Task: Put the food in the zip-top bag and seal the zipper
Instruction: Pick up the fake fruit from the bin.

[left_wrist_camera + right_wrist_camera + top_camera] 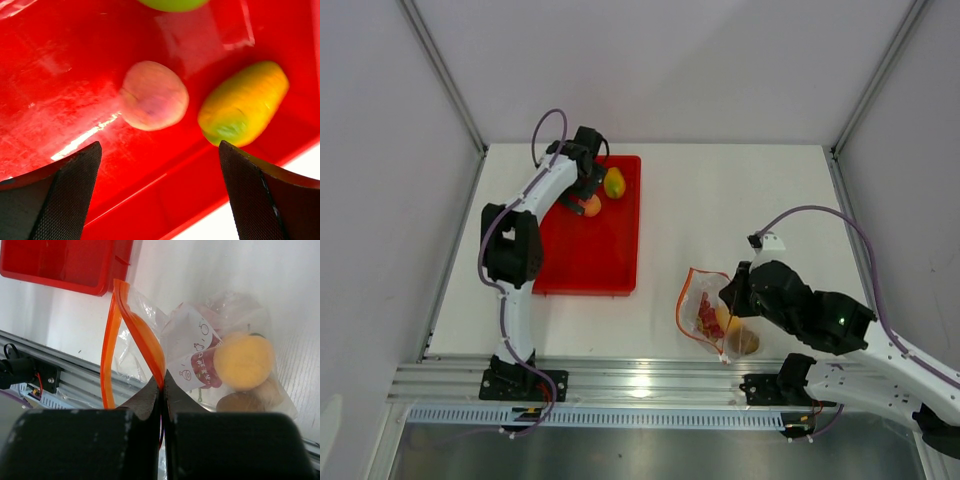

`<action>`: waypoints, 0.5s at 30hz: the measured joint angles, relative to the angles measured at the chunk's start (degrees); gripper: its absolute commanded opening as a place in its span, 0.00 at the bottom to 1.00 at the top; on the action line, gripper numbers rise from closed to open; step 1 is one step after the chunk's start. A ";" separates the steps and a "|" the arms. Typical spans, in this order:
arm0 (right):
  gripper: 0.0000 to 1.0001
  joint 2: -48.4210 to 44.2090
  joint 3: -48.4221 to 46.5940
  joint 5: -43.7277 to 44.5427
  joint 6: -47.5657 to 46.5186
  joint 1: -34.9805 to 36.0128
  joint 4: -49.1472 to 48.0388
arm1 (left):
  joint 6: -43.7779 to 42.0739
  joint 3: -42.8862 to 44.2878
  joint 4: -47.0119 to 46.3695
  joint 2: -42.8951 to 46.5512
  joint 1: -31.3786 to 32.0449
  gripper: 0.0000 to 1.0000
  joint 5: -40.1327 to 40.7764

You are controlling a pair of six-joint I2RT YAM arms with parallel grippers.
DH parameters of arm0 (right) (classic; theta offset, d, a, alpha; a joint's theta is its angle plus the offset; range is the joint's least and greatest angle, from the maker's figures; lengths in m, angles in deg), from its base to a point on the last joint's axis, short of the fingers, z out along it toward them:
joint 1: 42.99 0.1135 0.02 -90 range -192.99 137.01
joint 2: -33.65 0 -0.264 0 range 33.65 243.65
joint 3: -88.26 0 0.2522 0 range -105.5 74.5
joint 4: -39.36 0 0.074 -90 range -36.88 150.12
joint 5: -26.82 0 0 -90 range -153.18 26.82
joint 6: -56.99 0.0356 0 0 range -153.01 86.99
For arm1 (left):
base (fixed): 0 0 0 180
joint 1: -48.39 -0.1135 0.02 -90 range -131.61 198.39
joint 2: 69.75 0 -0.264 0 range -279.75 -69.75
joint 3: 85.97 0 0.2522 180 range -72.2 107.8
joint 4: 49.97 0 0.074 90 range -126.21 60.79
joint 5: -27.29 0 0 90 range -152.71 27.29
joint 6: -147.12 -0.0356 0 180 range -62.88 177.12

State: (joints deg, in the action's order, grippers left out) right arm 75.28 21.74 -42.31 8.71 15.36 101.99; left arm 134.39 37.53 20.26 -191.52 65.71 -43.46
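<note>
The left pincer [160, 165] is spread wide over the shallow red plastic tray [50, 75], with the round pink peach [154, 95] just ahead between its fingers; the oval yellow-green mango [244, 102] beside it could be knocked, or the peach rolled away. The right pincer [162, 385] is clamped on the thin orange-red zipper strip [107, 355] of the clear crinkly zip-top bag [185, 335]; should that strip slip, the mouth might collapse.
</note>
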 measured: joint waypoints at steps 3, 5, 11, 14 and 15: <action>0.00 -0.13 0.96 -0.44 0.00 -0.07 -0.37 | 2.32 0.00 1.20 -0.83 -0.72 1.00 -0.48; 0.00 -0.39 1.60 -0.63 0.00 -0.13 -0.68 | 3.85 -0.20 1.36 -0.94 -1.01 1.00 -0.79; 0.00 -1.18 2.75 -0.83 -0.15 -0.48 -1.07 | 7.32 -0.22 0.98 -1.40 -1.60 0.99 -3.72; 0.00 -1.20 3.15 -0.83 -0.24 -0.74 -1.20 | 8.96 -0.22 0.68 -2.69 -2.10 0.99 -5.31; 0.00 -1.20 3.23 -0.83 -0.28 -0.83 -1.20 | 9.57 -0.22 0.72 -3.26 -2.29 0.99 -5.79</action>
State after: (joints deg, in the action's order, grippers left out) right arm 74.08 24.98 -43.14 8.42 14.53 100.78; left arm 143.97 37.31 20.98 -194.78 63.42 -49.26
